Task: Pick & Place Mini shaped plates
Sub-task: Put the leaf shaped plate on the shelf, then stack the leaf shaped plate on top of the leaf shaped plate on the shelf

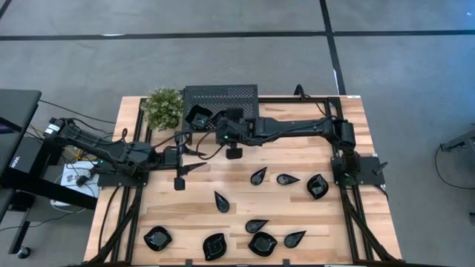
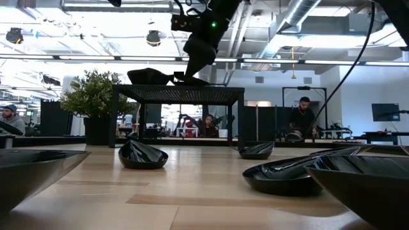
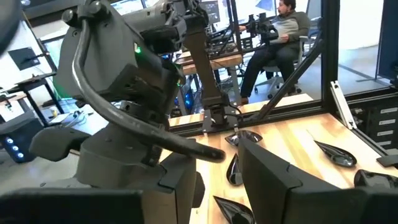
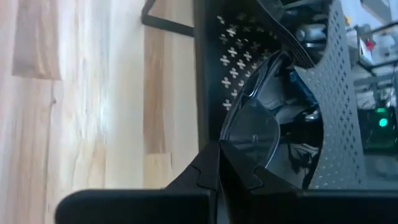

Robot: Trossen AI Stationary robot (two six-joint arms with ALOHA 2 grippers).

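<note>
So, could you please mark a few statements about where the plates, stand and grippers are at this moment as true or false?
1. The right gripper is shut on a plate at the perforated stand. True.
2. The left gripper holds a plate. False: it holds nothing, over bare table.
3. A potted plant stands beside the stand. True.
4. All loose plates lie on the stand. False: many, like the teardrop plate, lie on the table.
5. No people are visible. False: the low view shows a seated person behind the table.
</note>
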